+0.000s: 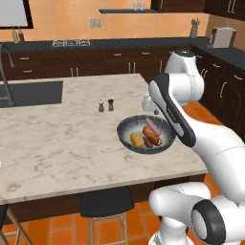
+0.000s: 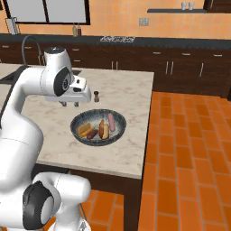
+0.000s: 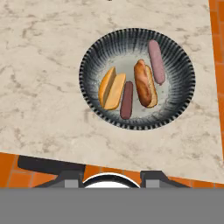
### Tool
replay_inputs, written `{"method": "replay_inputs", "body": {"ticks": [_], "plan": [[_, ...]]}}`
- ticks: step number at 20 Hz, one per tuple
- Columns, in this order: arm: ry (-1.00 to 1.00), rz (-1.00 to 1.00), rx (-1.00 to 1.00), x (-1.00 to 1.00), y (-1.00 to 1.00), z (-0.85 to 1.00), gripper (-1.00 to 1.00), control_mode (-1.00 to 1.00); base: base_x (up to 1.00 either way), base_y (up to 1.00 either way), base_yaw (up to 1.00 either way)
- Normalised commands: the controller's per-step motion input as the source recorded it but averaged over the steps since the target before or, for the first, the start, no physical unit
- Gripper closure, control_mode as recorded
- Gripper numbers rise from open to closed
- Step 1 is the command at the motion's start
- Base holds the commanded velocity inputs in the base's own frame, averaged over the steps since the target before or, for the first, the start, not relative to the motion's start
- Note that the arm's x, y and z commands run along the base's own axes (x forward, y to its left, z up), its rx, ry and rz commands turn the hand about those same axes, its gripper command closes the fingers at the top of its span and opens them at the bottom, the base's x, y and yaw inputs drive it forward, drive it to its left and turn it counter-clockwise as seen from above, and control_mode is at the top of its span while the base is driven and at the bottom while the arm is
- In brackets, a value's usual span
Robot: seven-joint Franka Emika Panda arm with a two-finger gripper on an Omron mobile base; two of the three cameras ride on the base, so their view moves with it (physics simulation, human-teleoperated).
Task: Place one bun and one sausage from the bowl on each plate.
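While the gripper (image 2: 68, 104) hung above the bowl (image 3: 177, 57), jaws apparently empty, gap unclear, nothing was plated; next: descend on a bun (image 3: 145, 82) inside it.

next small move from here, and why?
Probably lower the gripper toward the bowl and line up on one item, say the yellow bun. The gripper hangs above the counter beside the bowl with nothing between its fingers, and both buns and both sausages lie in the bowl.
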Motion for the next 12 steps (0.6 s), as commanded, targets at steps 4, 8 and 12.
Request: {"method": "replay_inputs", "body": {"ticks": [4,8,12], "plan": [[0.01,0.0,0.01,0.55,-0.07,-0.01,-1.0,-1.0,0.0,0.0,0.0],[0.04,0.0,0.04,0.83,-0.51,-0.29,-1.0,-1.0,0.0,0.0,0.0],[0.01,0.0,0.0,0.4,-0.47,-0.67,-1.0,-1.0,0.0,0.0,0.0]]}}
